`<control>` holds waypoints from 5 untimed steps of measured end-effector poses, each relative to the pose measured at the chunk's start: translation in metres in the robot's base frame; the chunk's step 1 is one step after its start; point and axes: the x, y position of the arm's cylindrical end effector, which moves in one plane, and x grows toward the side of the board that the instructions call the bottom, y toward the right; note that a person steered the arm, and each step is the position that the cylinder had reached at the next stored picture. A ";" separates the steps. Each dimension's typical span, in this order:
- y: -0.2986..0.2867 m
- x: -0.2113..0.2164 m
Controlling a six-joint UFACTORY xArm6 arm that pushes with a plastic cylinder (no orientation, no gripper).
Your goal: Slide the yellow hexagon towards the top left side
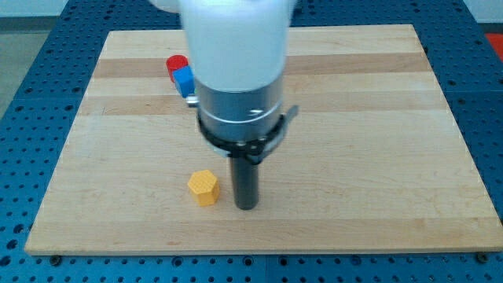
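Zero progress showing: yellow hexagon (203, 187) sitting low on the tabletop (377, 118), my tip (247, 207) hovering just right of it, not touching; no jawed end effector, so nothing is clamping.

red block (177, 64) and blue block (184, 80) partly hidden, shapes unclear

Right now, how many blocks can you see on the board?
3. Yellow hexagon near the view's bottom, just left of my tip. Red block and blue block touching at upper left, beside the arm. The arm may hide more behind it.
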 end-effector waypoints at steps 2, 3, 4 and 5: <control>-0.027 -0.009; -0.024 0.011; -0.052 0.008; -0.072 -0.041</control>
